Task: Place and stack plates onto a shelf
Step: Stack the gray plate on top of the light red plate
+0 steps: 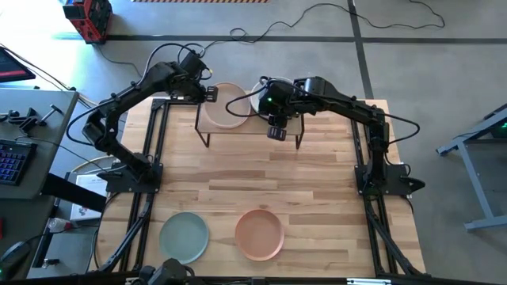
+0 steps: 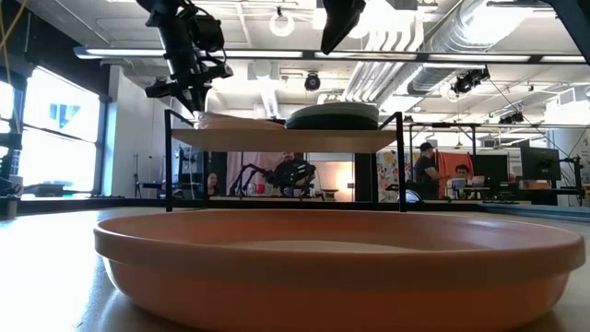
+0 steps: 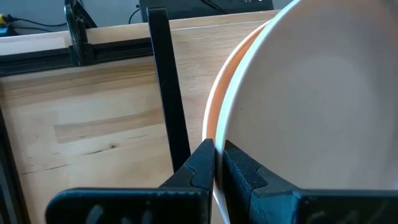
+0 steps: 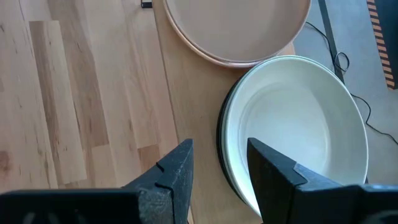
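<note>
High view shows us two plate stacks on the shelf [image 1: 238, 127], left gripper [image 1: 211, 93] pinching the whitish plate [image 1: 228, 105], right gripper [image 1: 276, 133] spread, sage plate [image 1: 184, 237] and terracotta plate [image 1: 259, 233] near the table's [image 1: 261, 182] front edge.

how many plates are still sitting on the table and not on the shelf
2. A pale green plate and a peach plate lie side by side on the table at its near edge. The rest are stacked on the shelf, where lower ones may be hidden.
</note>
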Motion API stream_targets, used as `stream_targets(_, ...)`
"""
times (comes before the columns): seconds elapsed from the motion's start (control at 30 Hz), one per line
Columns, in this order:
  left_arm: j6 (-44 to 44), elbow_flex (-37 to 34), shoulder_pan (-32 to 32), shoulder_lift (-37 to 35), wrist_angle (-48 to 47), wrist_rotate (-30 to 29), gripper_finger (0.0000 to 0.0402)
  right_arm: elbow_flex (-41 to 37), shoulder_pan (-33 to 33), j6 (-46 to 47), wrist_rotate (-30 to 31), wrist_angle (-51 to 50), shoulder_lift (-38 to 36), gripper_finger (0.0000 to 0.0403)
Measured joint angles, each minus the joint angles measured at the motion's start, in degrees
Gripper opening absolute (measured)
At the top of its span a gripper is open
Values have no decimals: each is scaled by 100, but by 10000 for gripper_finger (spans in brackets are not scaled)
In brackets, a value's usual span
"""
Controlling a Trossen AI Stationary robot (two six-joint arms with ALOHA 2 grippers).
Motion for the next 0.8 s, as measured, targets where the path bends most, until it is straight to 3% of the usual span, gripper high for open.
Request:
stream_targets(0.43, 302, 0, -2, 0, -2, 79, 14, 0, 0, 0, -1, -2, 0, 129)
stream_targets(0.8, 127, 0, -1, 0, -2, 105, 73, 0, 0, 0, -1, -2, 0, 129)
